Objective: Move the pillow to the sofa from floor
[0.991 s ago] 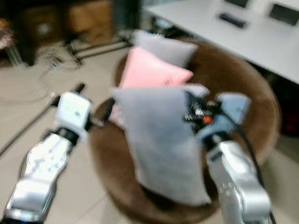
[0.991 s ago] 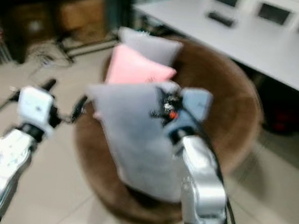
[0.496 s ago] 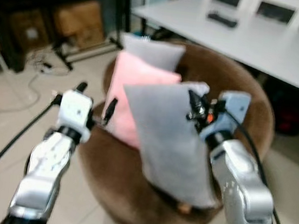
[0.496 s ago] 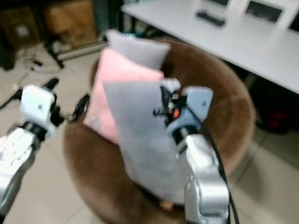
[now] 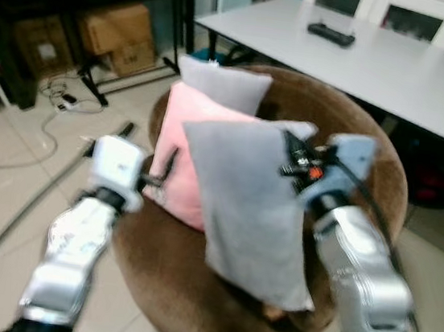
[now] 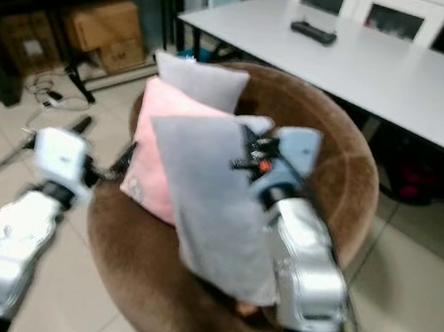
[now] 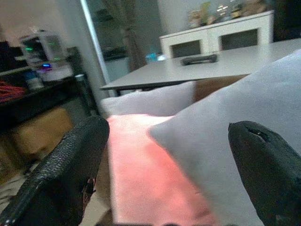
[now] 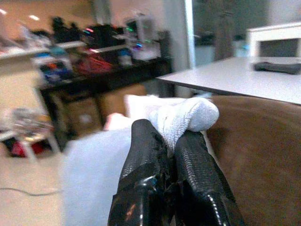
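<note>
A grey pillow [image 5: 246, 201] hangs over the seat of a round brown sofa chair [image 5: 370, 144], held up by its top corner. My right gripper [image 5: 290, 152] is shut on that corner; in the right wrist view both black fingers [image 8: 155, 169] pinch the bunched grey fabric [image 8: 188, 117]. My left gripper [image 5: 146, 157] is open by the chair's left rim, beside a pink pillow [image 5: 182, 157]; in the left wrist view its fingers [image 7: 70, 169] stand wide apart with nothing between them. A second grey pillow [image 5: 220, 85] leans against the chair back, behind the pink one.
A long white table [image 5: 396, 66] with a dark remote [image 5: 331, 34] stands behind the chair. Cardboard boxes [image 5: 121, 32] sit under a dark shelf at the back left. Cables [image 5: 12, 156] trail over the tiled floor on the left.
The camera has come closer to the chair and steadied. The held grey pillow now hangs further over the seat, in front of the pink pillow. Both grippers keep their states.
</note>
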Robot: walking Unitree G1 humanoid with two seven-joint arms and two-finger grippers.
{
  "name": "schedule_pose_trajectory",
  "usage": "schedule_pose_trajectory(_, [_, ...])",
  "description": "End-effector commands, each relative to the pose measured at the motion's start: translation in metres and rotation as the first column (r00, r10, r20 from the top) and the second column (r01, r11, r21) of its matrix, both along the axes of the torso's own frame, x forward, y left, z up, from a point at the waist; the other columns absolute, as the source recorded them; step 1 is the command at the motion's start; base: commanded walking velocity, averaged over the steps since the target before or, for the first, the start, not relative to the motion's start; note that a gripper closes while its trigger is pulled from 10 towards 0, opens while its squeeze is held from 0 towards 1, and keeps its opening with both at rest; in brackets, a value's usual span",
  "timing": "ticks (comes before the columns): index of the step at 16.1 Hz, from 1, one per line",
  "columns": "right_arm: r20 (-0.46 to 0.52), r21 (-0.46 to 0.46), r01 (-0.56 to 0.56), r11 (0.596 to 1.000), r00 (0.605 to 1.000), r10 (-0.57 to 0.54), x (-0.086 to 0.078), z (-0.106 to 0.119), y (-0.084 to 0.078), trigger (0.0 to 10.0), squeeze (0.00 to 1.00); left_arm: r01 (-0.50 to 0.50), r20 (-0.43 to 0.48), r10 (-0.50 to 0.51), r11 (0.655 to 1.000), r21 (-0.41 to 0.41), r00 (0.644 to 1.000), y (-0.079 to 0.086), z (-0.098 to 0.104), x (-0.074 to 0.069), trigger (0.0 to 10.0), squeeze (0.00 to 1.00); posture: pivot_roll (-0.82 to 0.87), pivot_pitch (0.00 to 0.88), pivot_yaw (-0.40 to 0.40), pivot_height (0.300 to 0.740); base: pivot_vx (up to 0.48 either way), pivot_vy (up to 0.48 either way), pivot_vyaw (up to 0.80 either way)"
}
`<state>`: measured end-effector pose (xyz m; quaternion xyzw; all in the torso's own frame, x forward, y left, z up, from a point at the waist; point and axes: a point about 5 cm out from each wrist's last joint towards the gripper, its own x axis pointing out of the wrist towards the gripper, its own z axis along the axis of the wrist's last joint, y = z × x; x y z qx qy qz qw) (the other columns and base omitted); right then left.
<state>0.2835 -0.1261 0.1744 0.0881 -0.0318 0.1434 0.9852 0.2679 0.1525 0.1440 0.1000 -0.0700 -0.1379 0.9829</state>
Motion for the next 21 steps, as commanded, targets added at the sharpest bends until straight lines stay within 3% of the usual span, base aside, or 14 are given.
schedule_pose_trajectory(1, [0.063, 0.016, -0.029, 0.999, 0.998, 0.028, 0.000, 0.014, 0.009, 10.0, 0.00, -0.022, 0.005, 0.022, 0.999, 0.033, 1.000, 0.008, 0.000, 0.000, 10.0, 0.10, 0.02, 0.000, 0.018, 0.740, 0.000, 0.000, 0.00])
schedule_pose_trajectory(5, [0.038, -0.058, 0.019, 0.998, 0.999, -0.017, 0.006, 0.018, 0.007, 10.0, 0.00, 0.008, -0.004, -0.008, 0.999, 0.049, 1.000, 0.009, 0.000, -0.002, 10.0, 0.09, 0.02, 0.000, 0.017, 0.740, 0.000, 0.000, 0.00])
schedule_pose_trajectory(9, [-0.021, -0.074, 0.075, 0.994, 0.997, -0.077, 0.019, 0.037, 0.008, 10.0, 0.00, 0.058, -0.030, -0.055, 0.993, 0.102, 0.998, 0.014, -0.003, -0.002, 10.0, 0.09, 0.02, 0.000, 0.011, 0.740, 0.000, 0.000, 0.00])
schedule_pose_trajectory(11, [-0.068, -0.117, 0.075, 0.990, 0.994, -0.083, 0.024, 0.042, 0.012, 10.0, 0.00, 0.109, -0.058, -0.102, 0.982, 0.155, 0.993, 0.015, -0.005, 0.009, 10.0, 0.09, 0.01, 0.000, 0.000, 0.740, 0.000, 0.000, 0.00])
schedule_pose_trajectory(12, [-0.151, -0.152, 0.100, 0.983, 0.981, -0.123, 0.028, 0.039, 0.012, 10.0, 0.00, 0.135, -0.071, -0.123, 0.972, 0.194, 0.990, 0.015, -0.004, 0.018, 10.0, 0.09, 0.01, 0.000, 0.000, 0.740, 0.000, 0.000, 0.00])
schedule_pose_trajectory(15, [-0.245, -0.144, 0.116, 0.983, 0.958, -0.149, 0.031, 0.034, 0.016, 10.0, 0.00, 0.141, -0.077, -0.127, 0.967, 0.211, 0.989, 0.015, -0.003, 0.028, 10.0, 0.09, 0.00, 0.000, 0.000, 0.740, 0.000, 0.000, 0.00])
schedule_pose_trajectory(16, [-0.264, -0.131, 0.112, 0.985, 0.954, -0.144, 0.033, 0.034, 0.020, 10.0, 0.00, 0.138, -0.076, -0.124, 0.966, 0.220, 0.989, 0.016, -0.002, 0.033, 10.0, 0.09, -0.01, 0.000, 0.003, 0.740, 0.000, 0.000, 0.00])
schedule_pose_trajectory(17, [-0.293, -0.094, 0.089, 0.992, 0.949, -0.113, 0.038, 0.039, 0.034, 10.0, 0.00, 0.136, -0.078, -0.120, 0.962, 0.238, 0.990, 0.017, -0.001, 0.044, 10.0, 0.09, -0.01, 0.000, 0.003, 0.740, 0.000, 0.000, 0.00])
schedule_pose_trajectory(18, [-0.293, -0.094, 0.089, 0.992, 0.949, -0.113, 0.038, 0.039, 0.034, 10.0, 0.00, 0.136, -0.078, -0.120, 0.962, 0.238, 0.990, 0.017, -0.001, 0.044, 10.0, 0.09, -0.01, 0.000, 0.003, 0.740, 0.000, 0.000, 0.00])
schedule_pose_trajectory(20, [-0.297, -0.042, 0.034, 0.999, 0.954, -0.045, 0.049, 0.058, 0.061, 10.0, 0.00, 0.136, -0.097, -0.114, 0.957, 0.256, 0.989, 0.017, -0.003, 0.056, 10.0, 0.10, -0.02, 0.000, 0.008, 0.740, 0.000, 0.000, 0.00])
schedule_pose_trajectory(21, [-0.292, -0.036, 0.029, 0.999, 0.956, -0.039, 0.052, 0.060, 0.064, 10.0, 0.00, 0.139, -0.097, -0.118, 0.958, 0.251, 0.988, 0.016, -0.003, 0.056, 10.0, 0.10, -0.02, 0.000, 0.008, 0.740, 0.000, 0.000, 0.00])
